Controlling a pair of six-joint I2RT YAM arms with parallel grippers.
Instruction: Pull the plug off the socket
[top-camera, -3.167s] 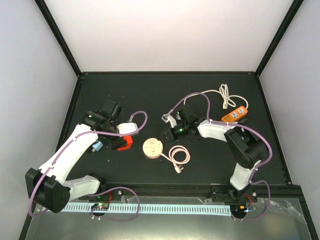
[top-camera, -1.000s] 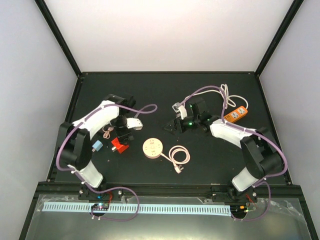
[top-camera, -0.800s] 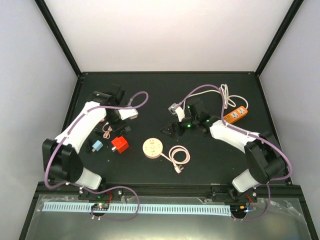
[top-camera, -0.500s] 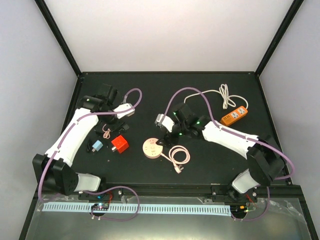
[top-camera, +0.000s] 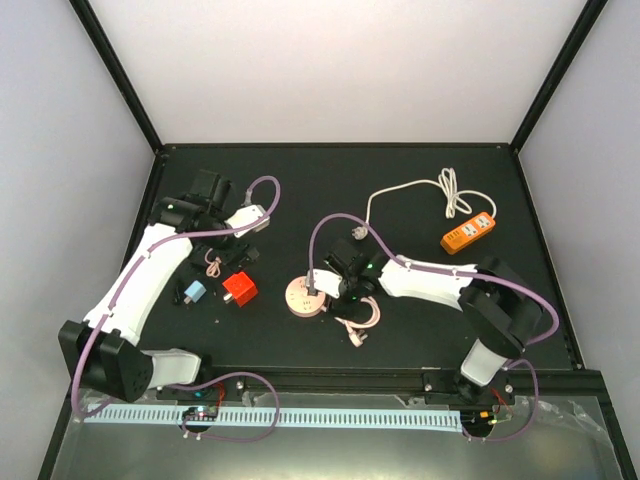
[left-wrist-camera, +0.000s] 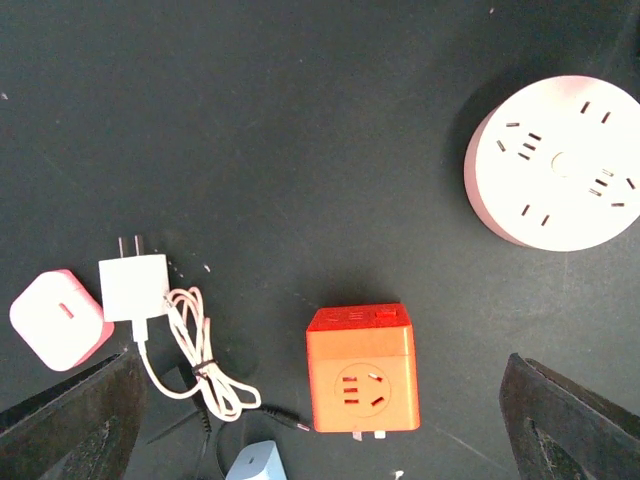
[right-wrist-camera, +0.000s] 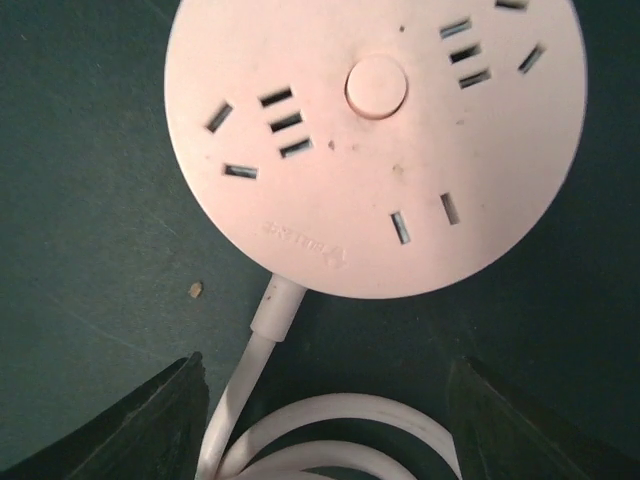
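Two open grippers holding nothing, over a black table (top-camera: 400, 180). My right gripper (right-wrist-camera: 328, 400) hovers, fingers spread, above the round pink socket (right-wrist-camera: 375, 140) at the overhead frame's centre. My left gripper (left-wrist-camera: 318, 400) looks down on the red cube socket (left-wrist-camera: 360, 365); the white plug (left-wrist-camera: 133, 287) lies apart, to its left.

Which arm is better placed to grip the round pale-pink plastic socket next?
Right. The right gripper hangs directly over the round pale-pink plastic socket, fingers straddling its cord. The left gripper hovers open above the red cube socket.
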